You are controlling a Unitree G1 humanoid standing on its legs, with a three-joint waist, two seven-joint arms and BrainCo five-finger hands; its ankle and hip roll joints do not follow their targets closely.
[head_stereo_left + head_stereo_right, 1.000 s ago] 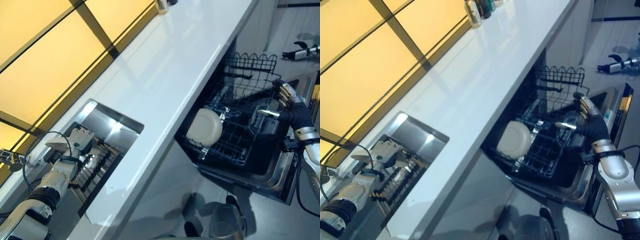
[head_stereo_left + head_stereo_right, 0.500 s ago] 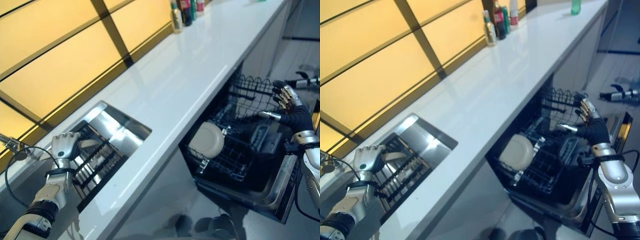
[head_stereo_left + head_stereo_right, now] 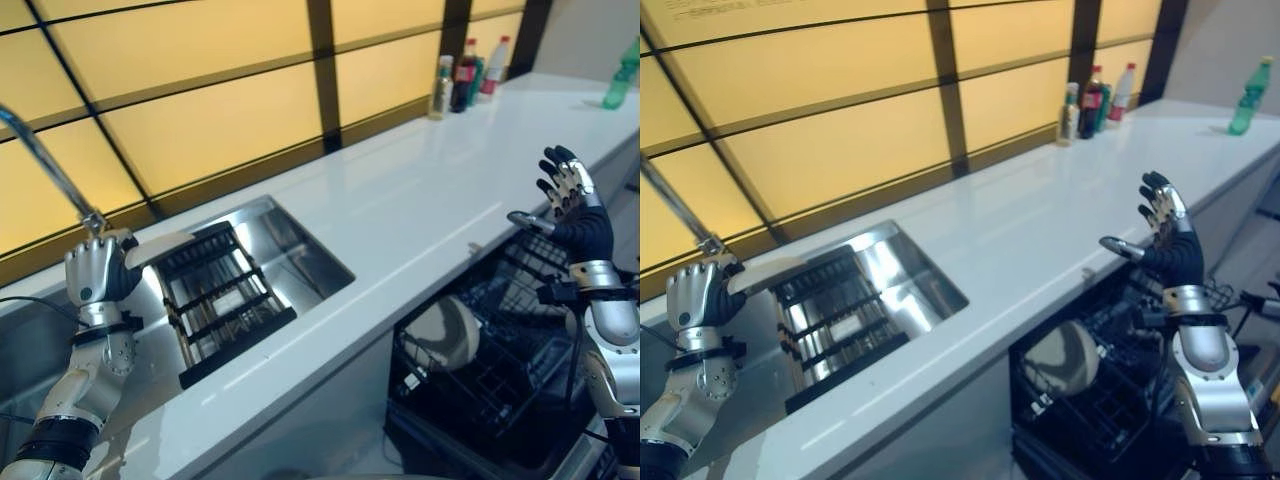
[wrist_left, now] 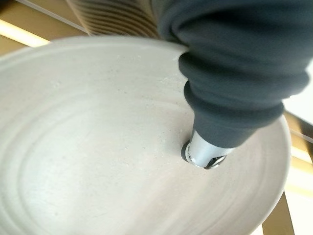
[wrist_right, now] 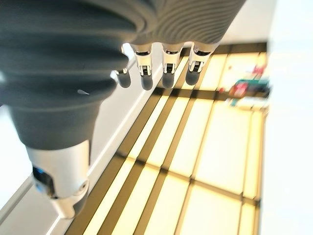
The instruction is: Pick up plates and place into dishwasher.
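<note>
My left hand [image 3: 93, 283] is shut on a pale plate [image 3: 162, 248] and holds it up at the left end of the sink [image 3: 300, 262]. In the left wrist view the thumb [image 4: 205, 147] presses on the plate's [image 4: 98, 147] inner face. Below the counter the dishwasher's dark lower rack [image 3: 500, 370] is pulled out, and another pale plate [image 3: 447, 335] stands on edge in it. My right hand [image 3: 567, 205] is open, with its fingers spread, raised above the rack at the counter's front edge.
A black dish rack [image 3: 225, 295] lies in the steel sink. A faucet [image 3: 48, 165] rises behind my left hand. Several bottles [image 3: 465, 75] stand at the back of the white counter [image 3: 420, 200], and a green bottle [image 3: 620, 85] at its far end.
The camera has swung up and levelled. My left hand has risen out of the sink's rack with the plate. My right hand has lifted from over the dishwasher rack to counter height.
</note>
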